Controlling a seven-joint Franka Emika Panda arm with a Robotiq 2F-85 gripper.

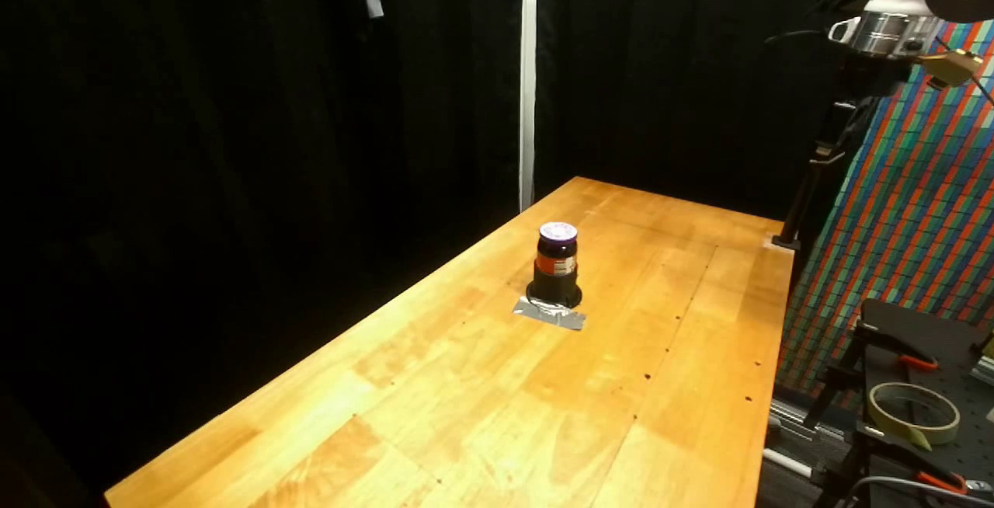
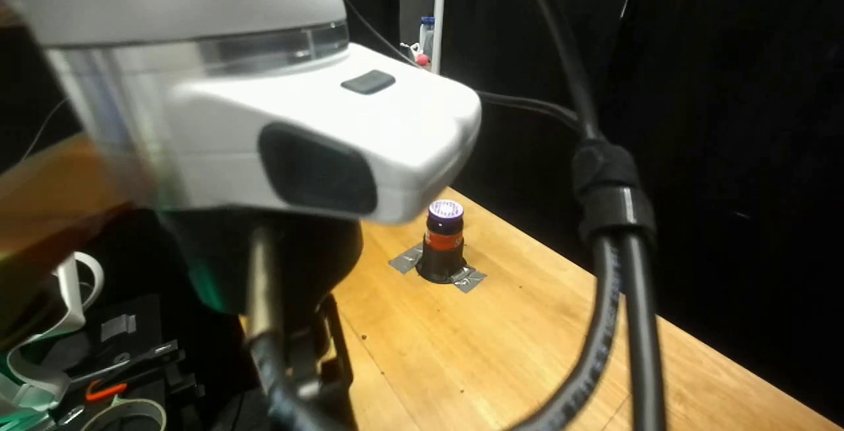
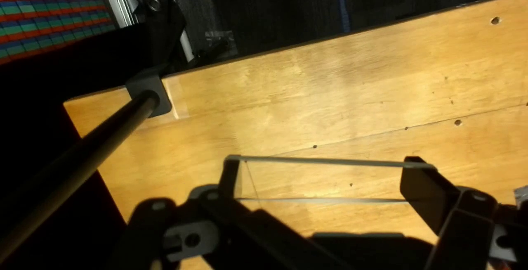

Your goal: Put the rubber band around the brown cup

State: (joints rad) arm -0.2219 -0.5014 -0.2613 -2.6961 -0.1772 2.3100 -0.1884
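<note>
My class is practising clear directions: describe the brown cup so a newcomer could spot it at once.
Find the wooden table, then the grey tape strips on it. The brown cup stands upright between them: unlike the low tape, it is a dark cylinder with an orange-red stripe and a pale, purple-edged top.

Prob. robotics lab, white robot arm w/ thick blk cables, blk curtains by wooden tbl, holes in its top, blk pole fixed near corner, tape roll + orange-tipped tool on blk side stand.
</note>
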